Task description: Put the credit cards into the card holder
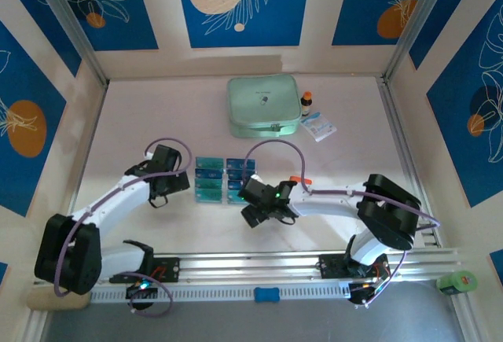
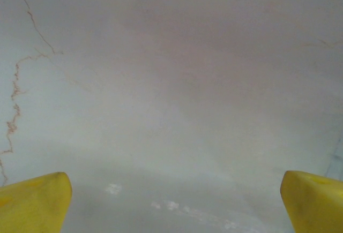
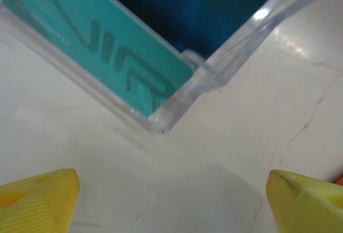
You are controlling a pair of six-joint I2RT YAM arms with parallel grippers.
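From above: pale veined table (image 1: 141, 122), blue leaf-painted walls (image 1: 275, 12); credit cards (image 1: 224, 178) lie between the arms, card holder (image 1: 299, 180) beside the right arm. Left wrist: left gripper (image 2: 171, 203) spread wide over bare table. Right wrist: right gripper (image 3: 171, 201) spread near the clear tray (image 3: 230, 51) corner.

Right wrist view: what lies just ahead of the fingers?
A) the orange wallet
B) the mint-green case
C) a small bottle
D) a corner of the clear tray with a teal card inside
D: a corner of the clear tray, with a teal card inside it, lies just beyond the open right gripper.
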